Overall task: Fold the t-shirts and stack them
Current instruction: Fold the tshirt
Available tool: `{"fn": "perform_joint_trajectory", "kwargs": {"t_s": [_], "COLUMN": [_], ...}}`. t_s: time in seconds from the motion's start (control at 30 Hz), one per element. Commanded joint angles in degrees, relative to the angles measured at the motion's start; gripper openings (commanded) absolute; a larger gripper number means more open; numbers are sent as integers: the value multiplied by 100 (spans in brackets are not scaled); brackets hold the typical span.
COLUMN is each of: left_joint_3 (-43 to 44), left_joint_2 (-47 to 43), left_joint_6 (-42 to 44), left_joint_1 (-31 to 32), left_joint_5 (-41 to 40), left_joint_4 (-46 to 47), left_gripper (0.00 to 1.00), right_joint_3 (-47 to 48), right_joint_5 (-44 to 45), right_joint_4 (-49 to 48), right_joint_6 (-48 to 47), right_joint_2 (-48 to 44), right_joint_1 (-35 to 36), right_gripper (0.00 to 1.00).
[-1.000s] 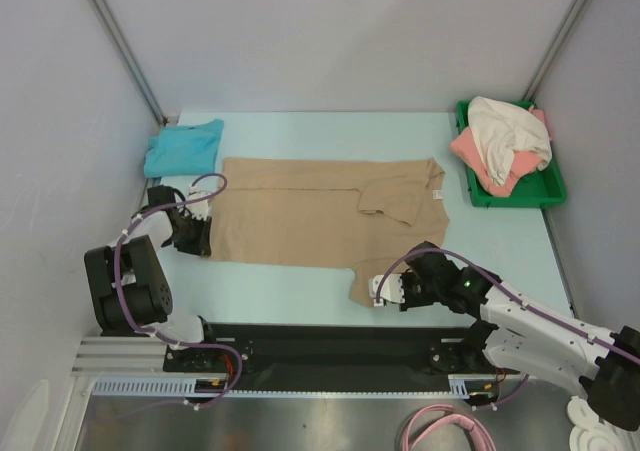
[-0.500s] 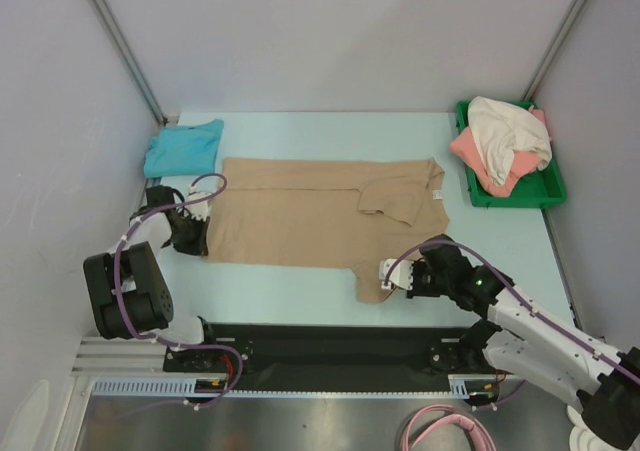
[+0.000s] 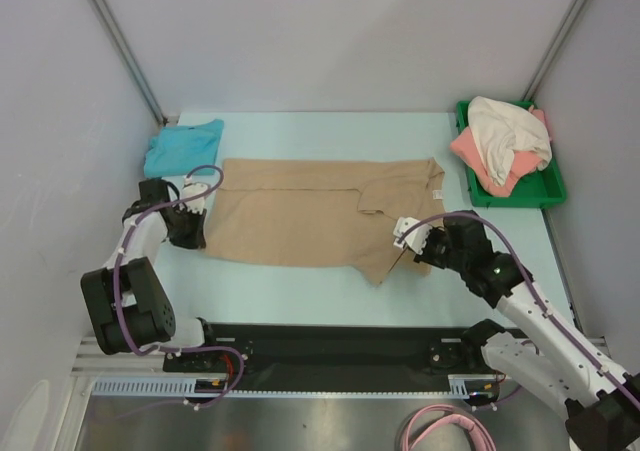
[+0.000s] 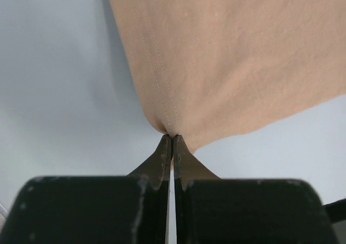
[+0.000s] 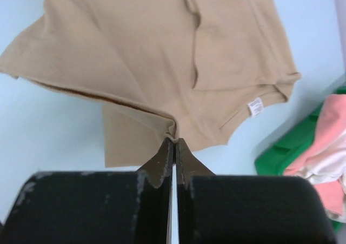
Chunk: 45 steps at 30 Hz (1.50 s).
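Worktop (image 3: 300,283) in pale blue is carrying the tan t-shirt (image 3: 290,221), which is lying spread out with its length running left to right. Left jaws are pressing fully together on the shirt's near-left corner, pinching the stitched hem (image 4: 162,100). Right jaws are also pressing fully together, gripping a bunched fold at the shirt's near-right edge, and the cloth is pulling up into a small peak there (image 5: 168,126). A white neck label (image 5: 254,106) is showing at the shirt's right end. A teal-blue t-shirt (image 3: 185,147) is lying folded just beyond the tan shirt's far-left corner. Off the tan shirt's right end, a green tray (image 3: 548,195) is holding a crumpled cream-white t-shirt (image 3: 505,131) on top of a coral-pink t-shirt (image 3: 472,155).
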<state>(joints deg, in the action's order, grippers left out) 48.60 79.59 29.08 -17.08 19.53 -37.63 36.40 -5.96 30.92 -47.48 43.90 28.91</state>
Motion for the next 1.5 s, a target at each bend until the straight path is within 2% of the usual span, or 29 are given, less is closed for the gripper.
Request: {"fn": "perform_joint_trajectory", "kwargs": {"t_s": [0.0,0.27,0.63,0.97,1.27,1.3,1.33,1.37,1.43,1.47], "left_joint_3": [422,922,1854,3198,4560,4597,4588,4414,4080,3617], "left_joint_2": [-93,126,1207,2446,3598,3668,3651,3608,3240,2803], "left_joint_6": [142,115,-130,-359,-596,-649,-684,-728,-764,-746], "left_joint_1": [-15,47,372,653,715,724,724,715,732,741], "left_joint_5": [270,297,218,-124,-239,-230,-239,-256,-178,-47], "left_joint_4": [-201,-289,-96,-17,-271,-272,-263,-132,9,201], "left_gripper": [0,0,0,0,0,4,17,37,44,74], "right_joint_3": [534,1140,1510,2151,3337,3399,3443,3435,3374,3243], "right_joint_5": [-63,-2,-257,-362,-389,-345,-240,-161,6,-2], "right_joint_4": [-524,-1052,-1984,-2625,-2906,-2994,-3030,-3282,-3364,-3390], "right_joint_6": [239,301,389,301,362,415,511,590,783,950], "right_joint_2": [223,988,2139,3511,5022,5206,5260,5287,5138,5016], "right_joint_1": [-122,-403,-1167,-1545,-1765,-1774,-1766,-1757,-1704,-1704], "right_gripper": [0,0,0,0,0,0,8,33,54,61]}}
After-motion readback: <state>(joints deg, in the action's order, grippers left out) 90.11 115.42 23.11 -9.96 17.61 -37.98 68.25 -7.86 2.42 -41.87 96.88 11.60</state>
